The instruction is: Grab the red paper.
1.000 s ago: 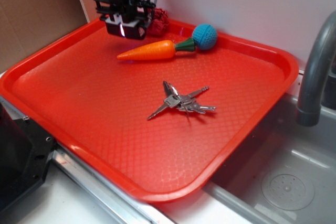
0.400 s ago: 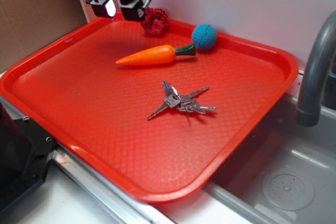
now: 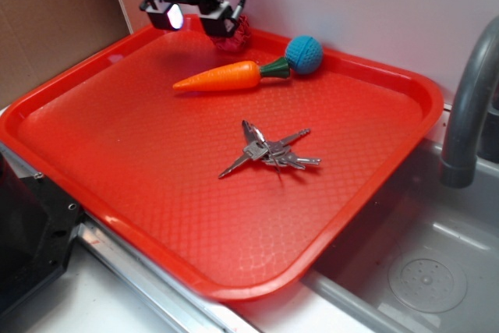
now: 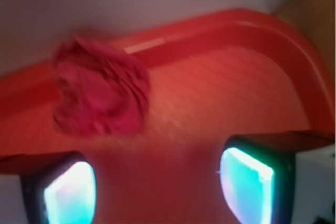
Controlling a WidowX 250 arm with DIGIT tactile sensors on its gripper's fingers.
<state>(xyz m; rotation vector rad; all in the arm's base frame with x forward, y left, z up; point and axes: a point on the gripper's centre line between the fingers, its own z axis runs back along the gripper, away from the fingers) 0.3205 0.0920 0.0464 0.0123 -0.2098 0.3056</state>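
1. The black robot gripper point(image 3: 192, 15) hangs over the far left corner of the tray, pointing down, its two fingers spread wide with nothing between them; the wrist view shows both lit fingertip pads point(image 4: 71, 195) apart, with bare tray floor in the gap.
2. The small dark crimson wad of wrinkly paper point(image 4: 100, 94) lies on the tray floor against the far rim, ahead of the fingers and nearer one pad than the other — not between them and not touched. In the exterior view the wad point(image 3: 240, 33) is partly hidden behind one finger.
3. The big bright red plastic tray point(image 3: 405, 126) holds everything else: an orange toy carrot with a dark green top point(image 3: 221, 76) lies on its side near the wad, its green end touching or just beside a blue ball point(image 3: 304, 54) at the far rim.
4. A bunch of silver metal keys point(image 3: 267, 150) lies fanned out near the tray's middle, well apart from the gripper.
5. The tray's right corner juts over a grey sink point(image 3: 437, 271), beside a grey tap point(image 3: 468, 107).
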